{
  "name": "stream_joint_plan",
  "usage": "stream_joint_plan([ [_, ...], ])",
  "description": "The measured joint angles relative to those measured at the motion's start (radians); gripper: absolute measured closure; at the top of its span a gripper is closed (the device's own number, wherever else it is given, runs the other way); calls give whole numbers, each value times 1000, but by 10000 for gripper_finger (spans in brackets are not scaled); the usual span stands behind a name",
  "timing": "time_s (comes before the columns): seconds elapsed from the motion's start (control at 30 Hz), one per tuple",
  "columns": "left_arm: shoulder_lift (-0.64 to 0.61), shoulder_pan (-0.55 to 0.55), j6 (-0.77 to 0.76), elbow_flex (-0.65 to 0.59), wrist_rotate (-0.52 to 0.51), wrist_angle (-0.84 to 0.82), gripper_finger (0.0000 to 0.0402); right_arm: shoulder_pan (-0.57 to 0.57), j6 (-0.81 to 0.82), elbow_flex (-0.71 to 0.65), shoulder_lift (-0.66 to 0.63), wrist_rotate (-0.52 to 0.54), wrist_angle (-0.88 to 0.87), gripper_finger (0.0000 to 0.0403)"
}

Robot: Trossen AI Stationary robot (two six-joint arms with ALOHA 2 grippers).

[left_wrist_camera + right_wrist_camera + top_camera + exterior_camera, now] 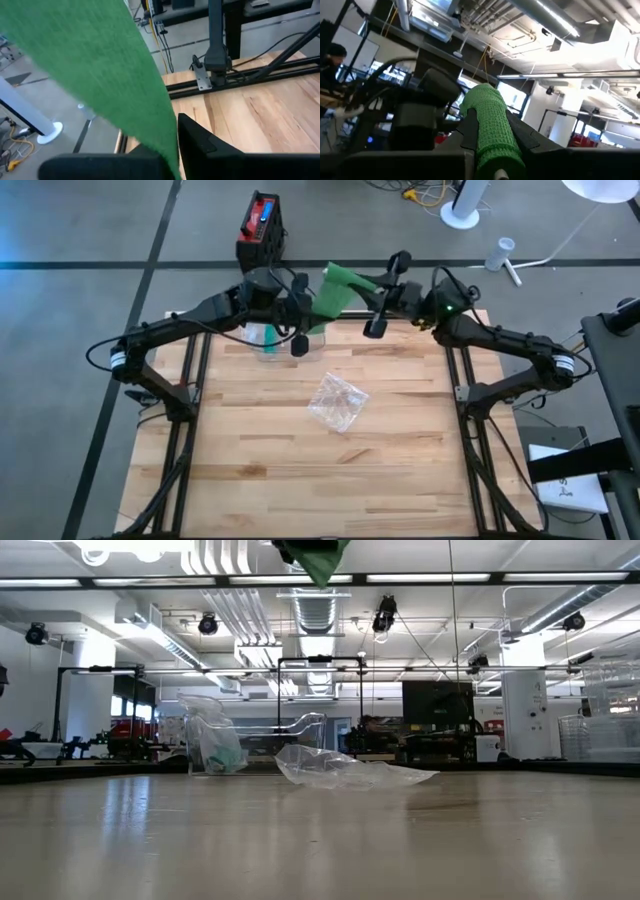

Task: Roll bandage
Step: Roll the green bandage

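**Bandage held aloft between both grippers at the far edge of the table**

The green bandage [330,292] was off the table, stretched in the air between the two arms above the far edge. In the low view only its lower tip [318,560] showed, hanging well clear of the wooden table [300,460].

The left gripper [300,330] was clenched on the loose strip of the bandage; its wrist view showed the green cloth [100,70] passing between the dark fingers [205,145], which pinched it at the lower edge.

The right gripper [378,305] grasped the rolled end. In its wrist view the roll [492,130] stood between the two fingers [520,132], both pressed against its sides.

On the table a crumpled clear plastic wrapper [337,402] lay near the middle, apart from both grippers. A clear container [268,340] stood near the far edge, below the left arm, with something pale green inside; what it was could not be told. A red and black box [261,225] sat on the floor beyond the table.
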Motion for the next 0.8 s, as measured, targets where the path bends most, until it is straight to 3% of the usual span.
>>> stream_joint_plan([
  [0.17,-29,1,25,-1,-11,-21,348,0,-83,0,12,28,0,359],
  [0.37,-113,11,89,0,-167,-64,253,0,-154,-1,11,12,-57,359],
  [0.6,-195,15,107,0,-168,-80,144,0,-329,-2,12,11,-138,359],
  [0.8,-214,15,105,0,-130,6,94,0,-550,-4,20,-85,-221,359],
])
